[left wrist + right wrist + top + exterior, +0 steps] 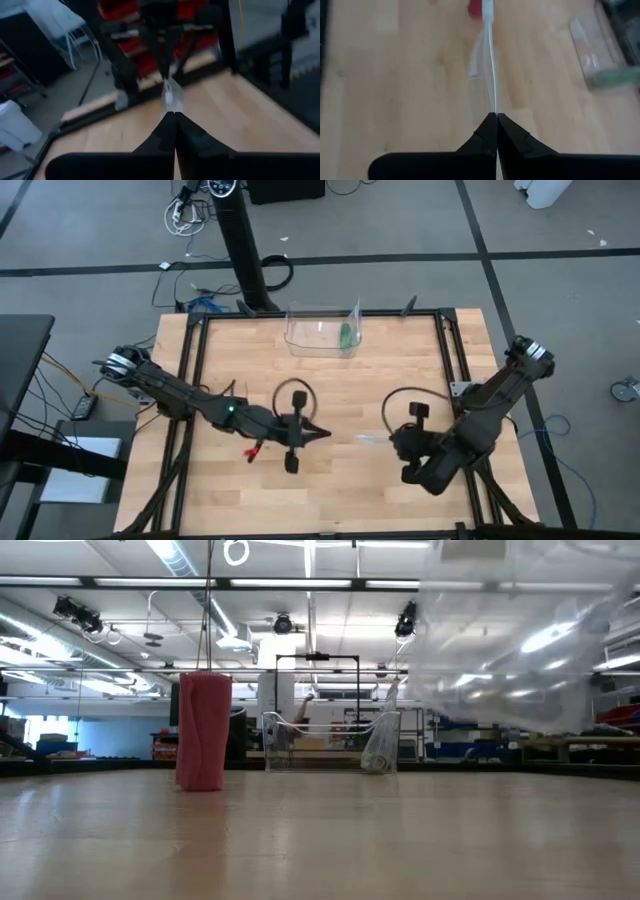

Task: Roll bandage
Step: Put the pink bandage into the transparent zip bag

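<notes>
Grey floor [560,220], ceiling strip lights [170,552]

Clear bin [322,330]; green item [345,335] inside

The pale wood-grain tabletop [330,385] has a black metal frame at its edges. A small magenta-pink fabric roll [203,731] stands upright left of centre. The clear plastic container [322,330] at the far edge holds a small green item [345,334]. Both arms are dark, nearly black

One pink bandage roll [204,730], one clear plastic bin [322,329], one green item [345,334], one clear plastic wrapper.
</notes>
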You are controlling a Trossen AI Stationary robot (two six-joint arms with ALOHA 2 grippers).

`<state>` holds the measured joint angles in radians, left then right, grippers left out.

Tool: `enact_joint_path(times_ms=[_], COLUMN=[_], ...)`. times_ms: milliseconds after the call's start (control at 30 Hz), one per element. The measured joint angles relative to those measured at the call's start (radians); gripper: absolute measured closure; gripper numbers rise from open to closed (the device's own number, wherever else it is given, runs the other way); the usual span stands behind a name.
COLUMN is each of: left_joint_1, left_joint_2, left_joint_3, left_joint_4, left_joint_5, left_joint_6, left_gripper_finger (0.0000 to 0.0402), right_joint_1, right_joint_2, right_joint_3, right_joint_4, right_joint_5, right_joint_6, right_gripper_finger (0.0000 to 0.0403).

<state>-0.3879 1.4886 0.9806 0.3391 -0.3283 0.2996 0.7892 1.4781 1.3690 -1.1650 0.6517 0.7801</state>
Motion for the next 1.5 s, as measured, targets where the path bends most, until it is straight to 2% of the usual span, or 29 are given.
enact_joint_path(times_ms=[100,300,467,600,700,867,1133,1233,1433,1500], left_joint_1=[0.014,0.036,0.031,0.021,0.020,0.021,0.021,0.021,0.022,0.021], left_joint_2=[-0.006,0.010,0.009,0.009,0.027,0.090,0.123,0.123,0.144,0.145], left_joint_3=[-0.032,-0.033,-0.033,-0.022,0.011,0.112,0.170,0.170,0.169,0.169], left_joint_4=[0.084,0.054,0.088,0.113,0.099,-0.027,-0.053,-0.055,-0.040,-0.035], left_joint_5=[0.000,0.020,0.056,0.057,0.062,0.043,0.003,0.012,0.081,0.071], left_joint_6=[-0.055,-0.203,-0.223,-0.222,-0.223,-0.230,-0.233,-0.228,-0.167,-0.150], left_gripper_finger=[0.0385,0.0330,0.0277,0.0265,0.0265,0.0265,0.0274,0.0301,0.0389,0.0393], right_joint_1=[0.010,0.010,-0.005,-0.018,-0.028,-0.028,-0.028,-0.028,-0.039,-0.041], right_joint_2=[-0.036,-0.060,-0.059,-0.059,-0.059,-0.059,-0.059,-0.059,-0.058,-0.058], right_joint_3=[0.008,0.008,0.008,0.008,0.007,0.007,0.007,0.007,0.007,0.007], right_joint_4=[0.046,0.168,0.200,0.207,0.221,0.247,0.258,0.261,0.308,0.324], right_joint_5=[0.028,0.033,0.033,0.033,0.029,0.029,0.028,0.029,0.021,0.020], right_joint_6=[-0.042,-0.165,-0.213,-0.233,-0.250,-0.274,-0.286,-0.296,-0.342,-0.356], right_gripper_finger=[0.0402,0.0402,0.0403,0.0403,0.0403,0.0403,0.0403,0.0403,0.0394,0.0380])
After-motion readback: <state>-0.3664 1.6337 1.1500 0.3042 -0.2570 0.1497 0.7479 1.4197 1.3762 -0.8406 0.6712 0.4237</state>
